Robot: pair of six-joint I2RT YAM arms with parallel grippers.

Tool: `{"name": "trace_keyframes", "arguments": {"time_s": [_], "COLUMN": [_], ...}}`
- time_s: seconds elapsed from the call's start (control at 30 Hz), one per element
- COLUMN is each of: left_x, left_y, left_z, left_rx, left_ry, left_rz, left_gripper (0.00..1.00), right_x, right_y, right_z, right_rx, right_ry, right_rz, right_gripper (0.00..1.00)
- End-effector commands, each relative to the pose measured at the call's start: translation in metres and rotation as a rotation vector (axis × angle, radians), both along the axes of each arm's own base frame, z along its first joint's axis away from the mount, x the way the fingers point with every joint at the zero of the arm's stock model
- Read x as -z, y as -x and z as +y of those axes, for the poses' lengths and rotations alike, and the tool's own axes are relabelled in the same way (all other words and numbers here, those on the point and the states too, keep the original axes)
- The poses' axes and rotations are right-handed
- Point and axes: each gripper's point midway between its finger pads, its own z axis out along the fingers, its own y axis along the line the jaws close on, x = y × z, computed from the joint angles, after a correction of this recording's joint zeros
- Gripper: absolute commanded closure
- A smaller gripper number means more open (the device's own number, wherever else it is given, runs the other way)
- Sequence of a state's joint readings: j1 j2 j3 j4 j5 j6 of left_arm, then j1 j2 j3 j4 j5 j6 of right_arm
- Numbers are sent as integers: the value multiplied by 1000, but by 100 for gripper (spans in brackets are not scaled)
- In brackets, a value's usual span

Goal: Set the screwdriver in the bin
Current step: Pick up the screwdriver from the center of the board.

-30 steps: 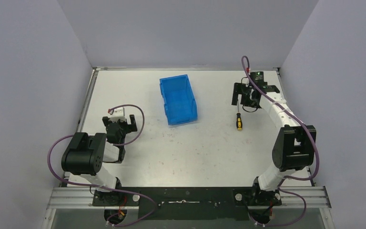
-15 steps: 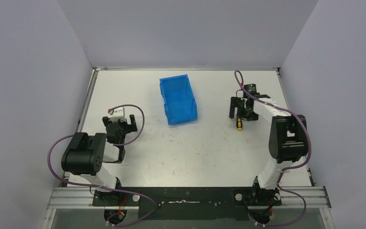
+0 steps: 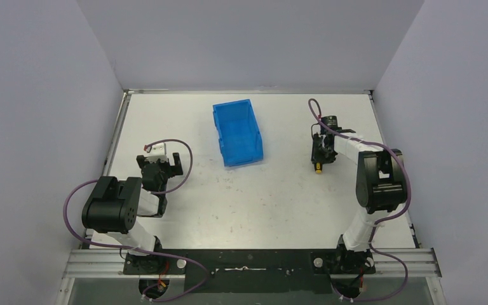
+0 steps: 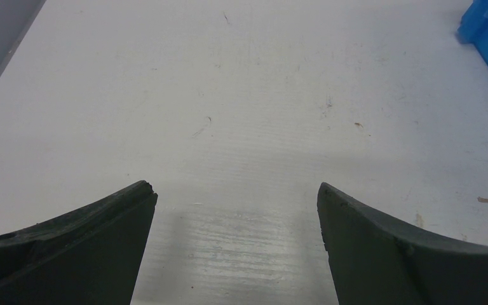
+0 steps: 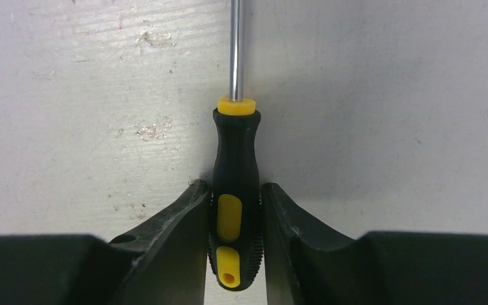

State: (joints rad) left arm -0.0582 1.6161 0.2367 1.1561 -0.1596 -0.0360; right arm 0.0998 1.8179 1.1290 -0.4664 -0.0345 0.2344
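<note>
White scuffed table (image 3: 279,203) boxed in by plain pale grey walls (image 3: 248,44), two arms bolted at the near edge. The blue bin (image 3: 237,133) sits toward the back, a bit left of centre, with its low sloped end facing the arms.

The screwdriver (image 5: 235,210) is out on the right side of the table, well apart from the bin, so not in it yet. The right gripper (image 3: 321,152) is down on it, with both fingers (image 5: 171,229) clenched against the sides of the black-and-yellow handle, near the butt end. The metal shaft points straight away from the wrist camera, toward the back wall. As far as I can tell it's lying flat on the tabletop. From above you only see the yellow butt poking out below the gripper.

The left gripper (image 3: 159,166) sits over on the left side, well apart from everything, fingers spread wide with nothing between them but bare table. One corner of the bin just peeks into its wrist view at top right.
</note>
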Motion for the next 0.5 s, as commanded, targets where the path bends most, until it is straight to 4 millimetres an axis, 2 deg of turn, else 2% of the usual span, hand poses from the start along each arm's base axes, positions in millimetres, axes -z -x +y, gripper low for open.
{"name": "trace_keyframes", "arguments": {"time_s": [0.0,0.03,0.2,0.47], "left_x": [-20,-20,-21,-20], "left_y": [-10,-10,-11,-10], "left_z": [-2,-2,-1,-2], "left_rx": [6,6,6,6], "left_ry": [-1,-1,-1,-1], "left_rz": [-75,-75,-77,-76], "left_gripper": [3,3,3,3], "right_x": [-7,-11,-33,-91], "right_y": [-7,-8,-13,-30], "right_z": [-1,-1,0,-6], "right_rx": [16,18,15,21], "right_ry": [15,16,13,50], "right_rz": [-40,-50,-91,-185], "right_gripper": [81,85,90,93]}}
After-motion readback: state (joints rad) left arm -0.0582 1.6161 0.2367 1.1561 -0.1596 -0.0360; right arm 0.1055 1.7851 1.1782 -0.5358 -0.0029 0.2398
